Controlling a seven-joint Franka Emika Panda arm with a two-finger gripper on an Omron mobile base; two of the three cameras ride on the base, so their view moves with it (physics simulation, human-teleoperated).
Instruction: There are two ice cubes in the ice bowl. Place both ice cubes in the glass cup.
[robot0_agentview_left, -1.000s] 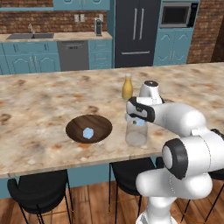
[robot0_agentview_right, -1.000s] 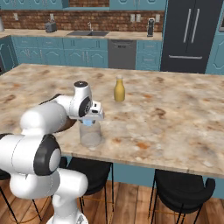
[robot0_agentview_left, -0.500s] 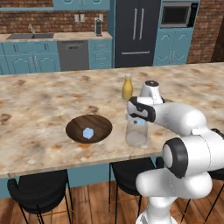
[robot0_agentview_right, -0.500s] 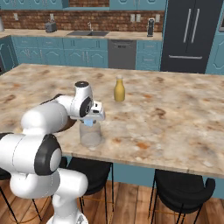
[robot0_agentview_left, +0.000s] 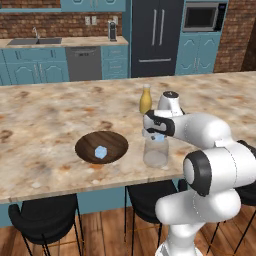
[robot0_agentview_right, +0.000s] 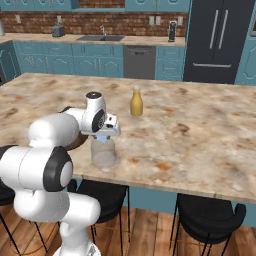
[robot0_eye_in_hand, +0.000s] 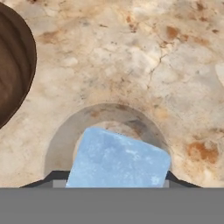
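Observation:
My gripper (robot0_agentview_left: 157, 135) hangs just above the mouth of the glass cup (robot0_agentview_left: 156, 154), shut on one pale blue ice cube (robot0_eye_in_hand: 118, 159). In the hand view the cube sits between the fingertips, with the round rim of the glass cup (robot0_eye_in_hand: 61, 135) directly beneath it. The other ice cube (robot0_agentview_left: 101, 152) lies in the dark wooden ice bowl (robot0_agentview_left: 85, 142), left of the cup on the island counter. From the right base view, the gripper (robot0_agentview_right: 103, 136) and its cube are over the glass cup (robot0_agentview_right: 103, 155). The bowl's edge (robot0_eye_in_hand: 13, 65) shows at the left of the hand view.
A yellow bottle with a white cap (robot0_agentview_left: 145, 99) stands on the counter just behind the cup, also visible as the bottle (robot0_agentview_right: 136, 101) from the other side. Black stools sit under the counter's near edge (robot0_agentview_left: 75, 187). Cabinets and a fridge line the far wall.

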